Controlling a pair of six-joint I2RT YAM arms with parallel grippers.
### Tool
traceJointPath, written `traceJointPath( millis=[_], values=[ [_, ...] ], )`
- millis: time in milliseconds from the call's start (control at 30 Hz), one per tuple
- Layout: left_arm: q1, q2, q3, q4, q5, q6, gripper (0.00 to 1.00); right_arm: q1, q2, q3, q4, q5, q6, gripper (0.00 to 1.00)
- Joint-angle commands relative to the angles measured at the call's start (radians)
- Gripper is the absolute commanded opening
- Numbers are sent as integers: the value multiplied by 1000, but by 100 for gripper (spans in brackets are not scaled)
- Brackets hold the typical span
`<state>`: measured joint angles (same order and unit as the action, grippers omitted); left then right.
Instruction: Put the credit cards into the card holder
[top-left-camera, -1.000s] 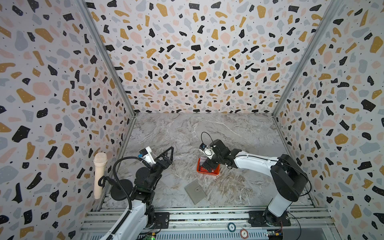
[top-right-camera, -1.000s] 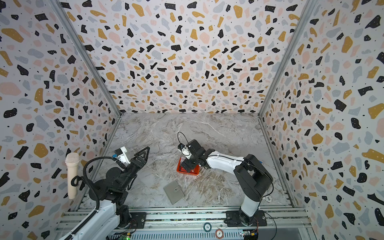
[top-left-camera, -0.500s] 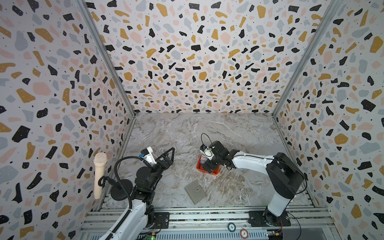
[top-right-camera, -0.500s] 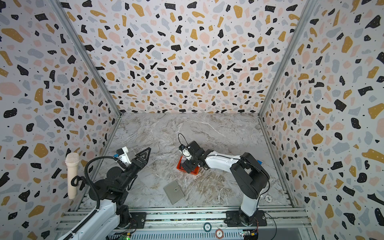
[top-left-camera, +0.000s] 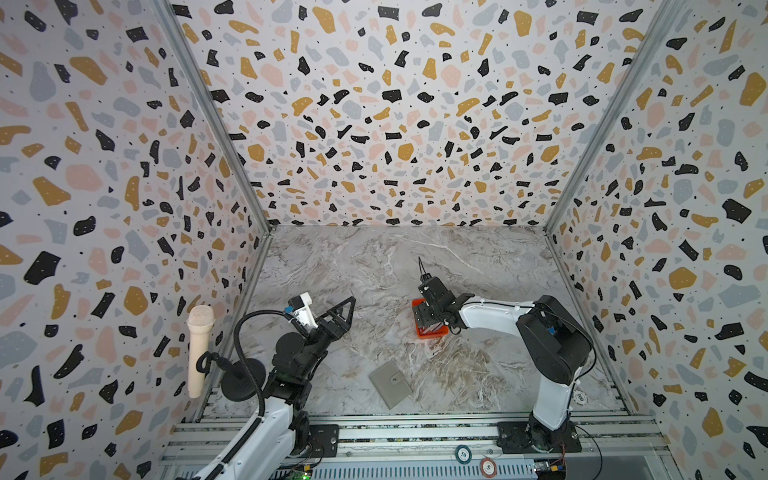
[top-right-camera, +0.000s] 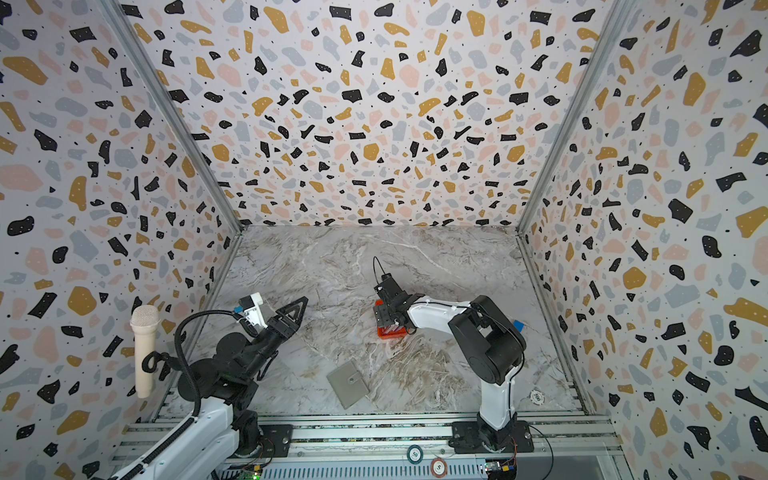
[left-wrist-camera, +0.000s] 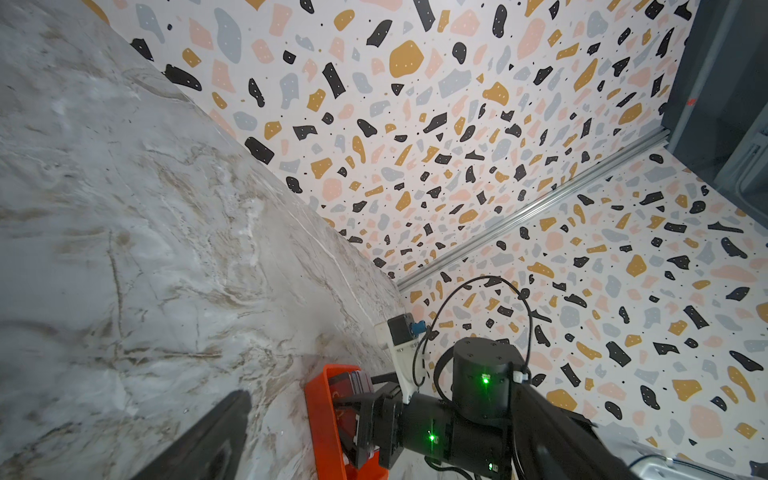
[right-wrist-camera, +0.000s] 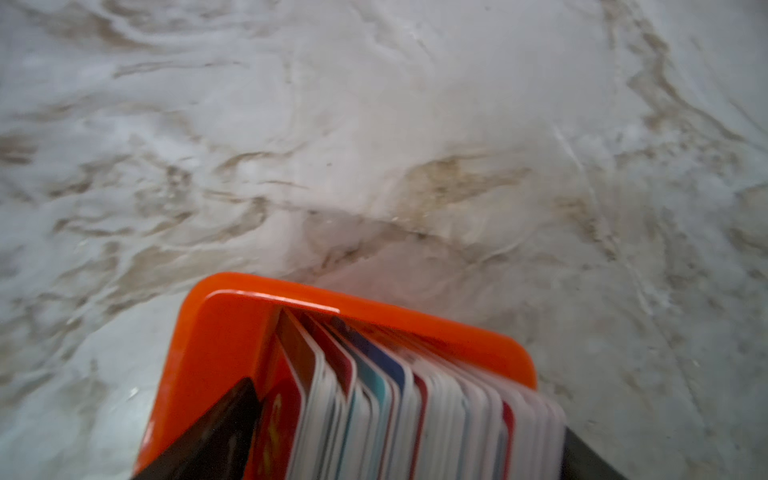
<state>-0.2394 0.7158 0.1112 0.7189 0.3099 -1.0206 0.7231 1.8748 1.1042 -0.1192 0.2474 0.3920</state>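
The orange tray (right-wrist-camera: 232, 332) holds the credit cards (right-wrist-camera: 415, 407), with my right gripper (top-left-camera: 428, 321) around them, pinching or not I cannot tell, and my left gripper (top-left-camera: 347, 311) spread wide, well apart.

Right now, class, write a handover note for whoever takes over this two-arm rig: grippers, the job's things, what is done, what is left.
Left gripper: open, empty, raised above the marble table.
Right gripper: down in the small orange plastic tray, jaws either side of the stack of thin plastic credit cards; grip unclear.
Flat grey snap-button card holder: closed, on the table near the front.
Done: nothing seen.
Left: open holder, insert cards.
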Motion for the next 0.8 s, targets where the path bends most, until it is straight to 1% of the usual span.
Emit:
traceJointPath(
  millis=[0, 133, 233, 300, 367, 433, 533, 700, 767],
  values=[
    [-25, 4, 37, 34, 4, 18, 100, -23, 36, 65, 6, 84, 150, 89],
    [-60, 9, 49, 21, -8, 25, 100, -48, 91, 128, 18, 82, 199, 88],
    [-81, 11, 54, 10, -15, 30, 100, -58, 138, 199, 4, 66, 198, 87],
    [-88, 13, 51, 8, -13, 31, 100, -60, 164, 244, -17, 58, 190, 88],
    [-96, 13, 51, 5, -7, 31, 100, -59, 165, 267, -21, 59, 175, 92],
    [-103, 8, 51, 4, 1, 31, 100, -59, 137, 260, -4, 58, 159, 95],
    [-113, 1, 53, 4, 9, 34, 100, -57, 73, 244, 15, 58, 141, 98],
    [-137, -4, 61, -1, 14, 51, 100, -35, -58, 198, 23, 95, 120, 98],
    [-147, -5, 67, -15, 12, 64, 100, -17, -129, 154, 33, 107, 105, 98]
  ],
)
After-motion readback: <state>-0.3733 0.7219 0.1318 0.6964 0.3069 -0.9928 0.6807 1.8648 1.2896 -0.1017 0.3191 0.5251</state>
